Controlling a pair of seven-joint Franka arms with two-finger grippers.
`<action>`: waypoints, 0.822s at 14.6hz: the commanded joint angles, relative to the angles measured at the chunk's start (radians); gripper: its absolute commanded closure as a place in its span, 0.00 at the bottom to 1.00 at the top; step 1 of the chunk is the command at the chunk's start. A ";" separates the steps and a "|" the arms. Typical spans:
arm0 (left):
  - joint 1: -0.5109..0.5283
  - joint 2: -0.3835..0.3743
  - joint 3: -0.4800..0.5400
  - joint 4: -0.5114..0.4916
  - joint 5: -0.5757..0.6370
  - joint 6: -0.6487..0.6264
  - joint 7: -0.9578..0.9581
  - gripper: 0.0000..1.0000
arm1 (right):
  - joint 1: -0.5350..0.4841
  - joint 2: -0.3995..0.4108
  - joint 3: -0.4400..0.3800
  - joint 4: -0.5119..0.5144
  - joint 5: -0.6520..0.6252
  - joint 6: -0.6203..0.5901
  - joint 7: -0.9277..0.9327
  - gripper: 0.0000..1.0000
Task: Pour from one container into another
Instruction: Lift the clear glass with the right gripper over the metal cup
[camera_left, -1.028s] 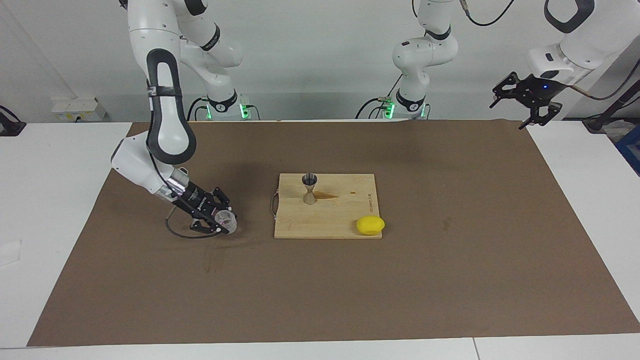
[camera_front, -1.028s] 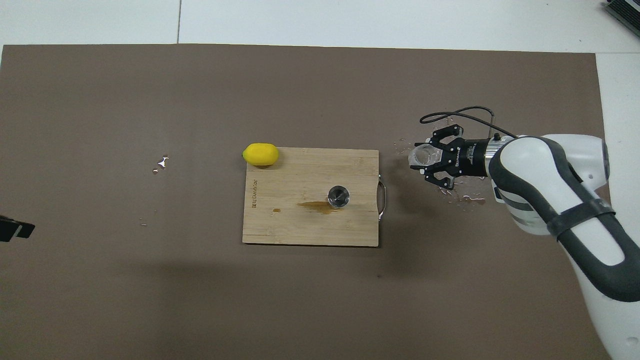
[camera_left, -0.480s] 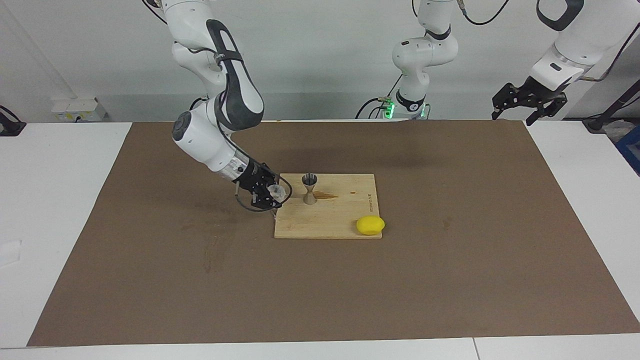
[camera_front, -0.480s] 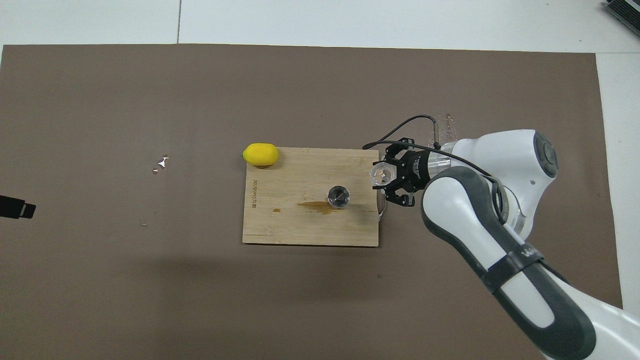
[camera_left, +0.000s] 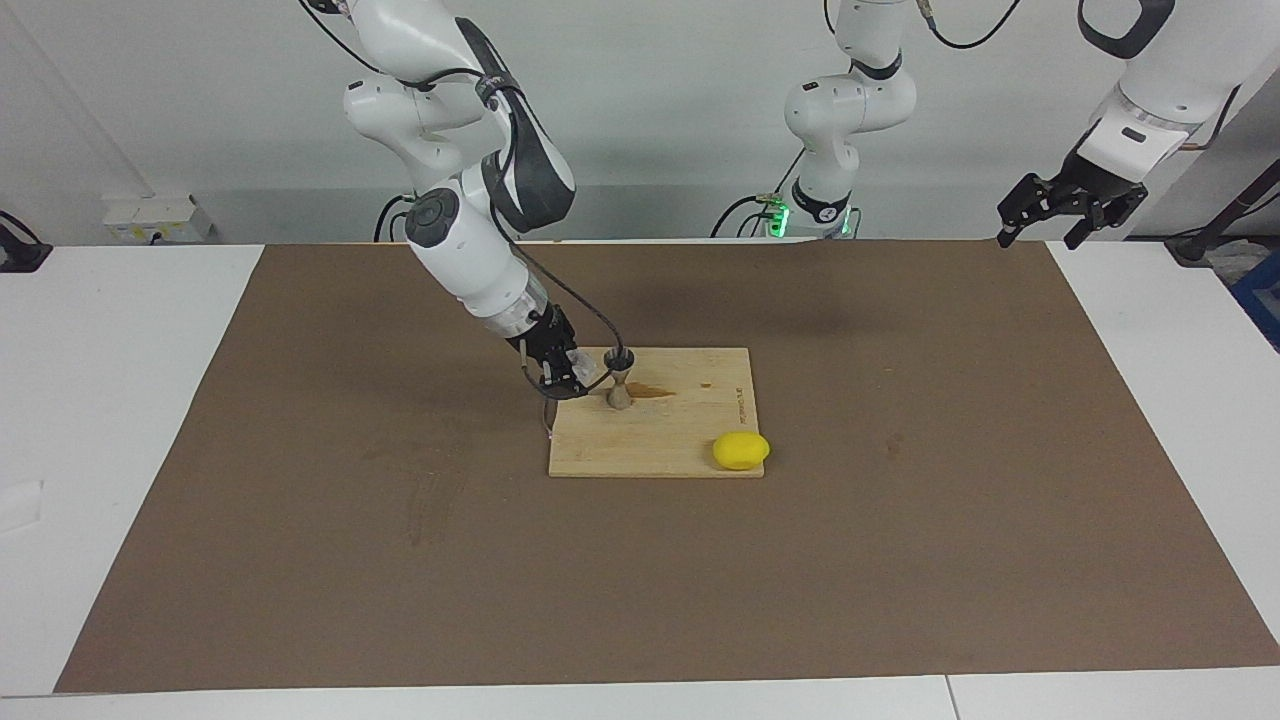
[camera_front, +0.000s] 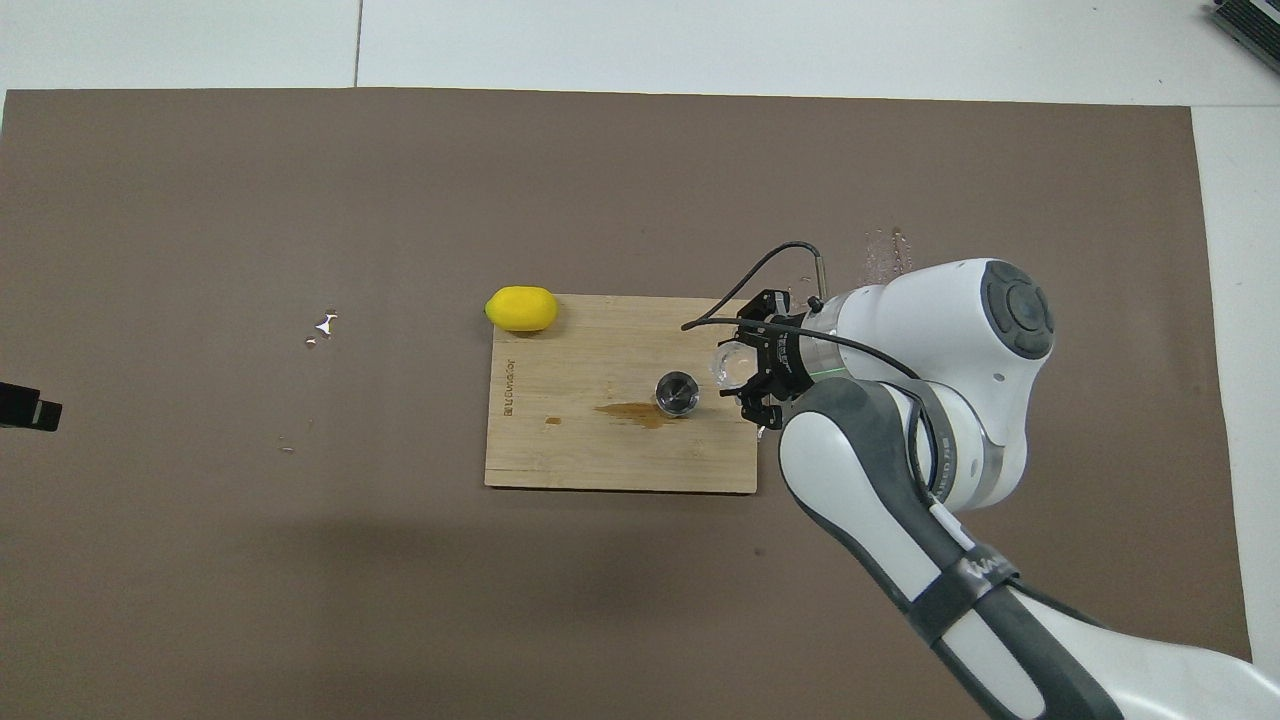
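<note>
While the right gripper (camera_left: 572, 372) pinches the clear tumbler (camera_left: 579, 366) tipped just beside the metal jigger (camera_left: 620, 377) on the cutting board (camera_left: 650, 440), apparently lining up a pour, the left gripper (camera_left: 1070, 208) waits spread, well apart.

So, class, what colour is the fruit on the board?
Yellow: the lemon, best in the facing view.

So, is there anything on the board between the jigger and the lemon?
No object: between the jigger and the lemon lies only bare cutting board, with a brown wet stain beside the jigger. The overhead view shows it best.
</note>
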 joint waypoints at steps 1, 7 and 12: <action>-0.046 0.006 0.003 -0.009 0.040 0.052 -0.033 0.00 | 0.009 -0.003 0.001 0.060 -0.092 -0.063 0.055 1.00; -0.155 0.122 0.081 0.040 0.059 0.075 -0.039 0.00 | 0.089 -0.002 0.000 0.086 -0.245 -0.087 0.098 1.00; -0.183 0.124 0.132 0.034 0.056 0.081 -0.041 0.00 | 0.124 -0.003 0.000 0.094 -0.379 -0.106 0.102 1.00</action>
